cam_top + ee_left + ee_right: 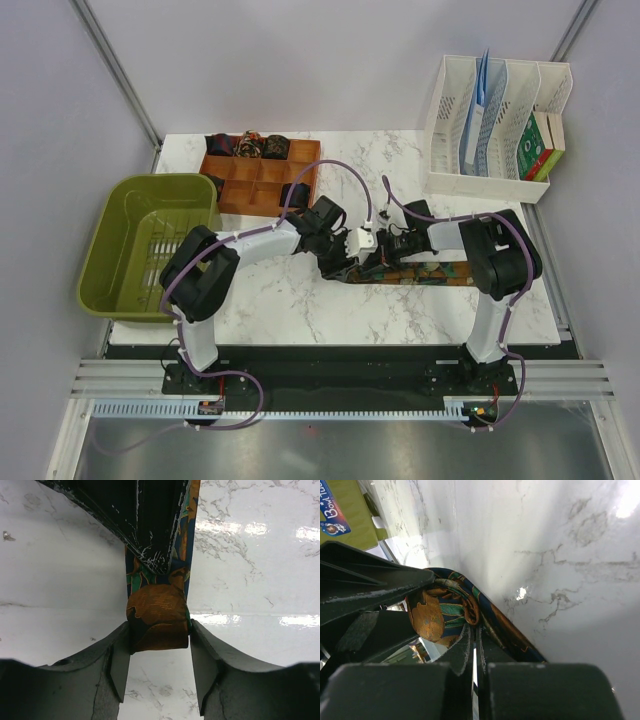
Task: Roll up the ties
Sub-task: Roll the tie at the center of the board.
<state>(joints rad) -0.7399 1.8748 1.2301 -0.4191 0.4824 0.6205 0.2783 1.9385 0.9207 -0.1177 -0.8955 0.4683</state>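
**Top view.** On a white marbled desk (300,310), the left arm (250,242) and right arm (480,250) meet at the middle. Below them one patterned tie (432,273) lies flat on the desk, running rightward from where they meet.
- **Wooden tray:** at the back left, a wooden tray (250,209) of small compartments holds several rolled ties (277,147), mostly in its back row.
- **Green bin:** a green bin (105,250) sits at the desk's left edge, and nothing shows inside it.
- **File rack:** a white file rack (480,185) at the back right holds blue sheets (480,90). A green and red box (545,145) is at its right end.

**Left wrist view.** The end of the tie (157,615) is wound into a small orange roll. The left fingers (120,665) stand at a middling gap, one on each side of the roll. They appear to touch both sides and grip it. The right fingers (150,530) come down on the flat strip just behind the roll.

**Right wrist view.** The right fingers (460,655) are closed together, with their tips on the flat strip just behind the tie's (440,615) roll. I cannot tell whether any fabric is pinched between them.

**Handling.** The fabric looks soft, light and slick, so the roll would likely spring open if let go. The safest hold is probably across the roll's two sides, as here, with the loose strip kept flat and taut.
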